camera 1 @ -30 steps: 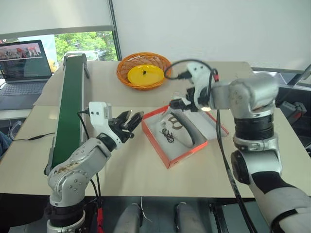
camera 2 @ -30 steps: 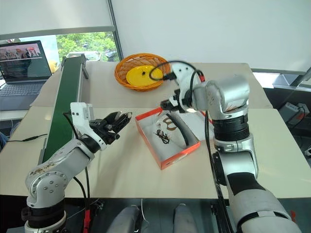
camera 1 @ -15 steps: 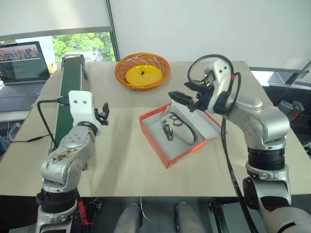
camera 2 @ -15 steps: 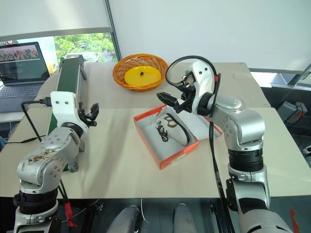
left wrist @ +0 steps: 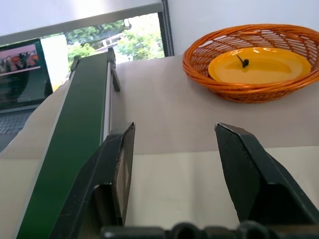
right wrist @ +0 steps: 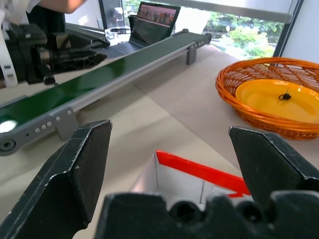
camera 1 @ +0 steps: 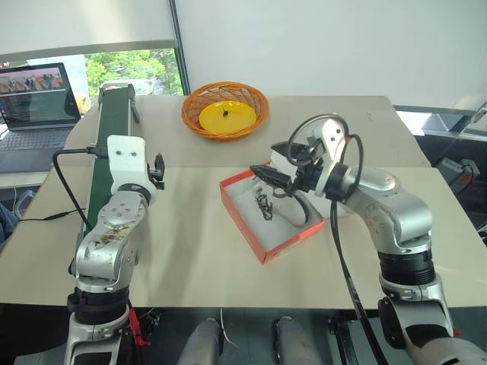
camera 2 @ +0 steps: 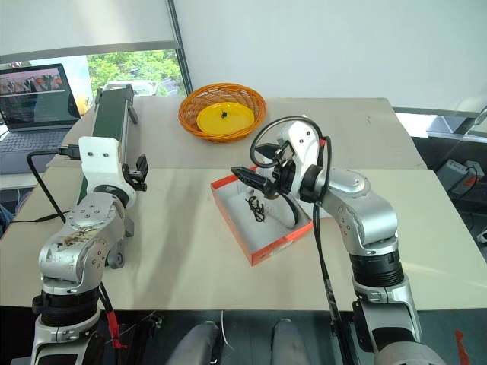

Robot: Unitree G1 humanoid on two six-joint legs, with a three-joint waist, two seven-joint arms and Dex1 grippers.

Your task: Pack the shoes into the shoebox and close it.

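The shoebox (camera 1: 293, 243), orange-red outside and white inside, lies open in the middle of the table, and its red rim (right wrist: 199, 172) shows just beyond my right fingers. White shoes (camera 1: 266, 207) with dark laces lie inside it. My right arm hides part of them and most of the lid. My right gripper (camera 1: 268, 176) hovers over the box's far side, pointing left. It is open with nothing between its fingers (right wrist: 75, 164). My left gripper (camera 1: 158, 169) is well left of the box, beside the conveyor. It is open and empty (left wrist: 174, 127).
A long green conveyor belt (camera 1: 110, 152) runs along the table's left side. An orange wicker basket (camera 1: 225, 110) with a yellow plate in it stands at the back. A laptop (camera 1: 36, 103) sits on a side desk at the far left.
My left arm swung away from the box's left side to the conveyor, and its wrist rolled. My right gripper came up a little and back over the box's far edge and now points left.
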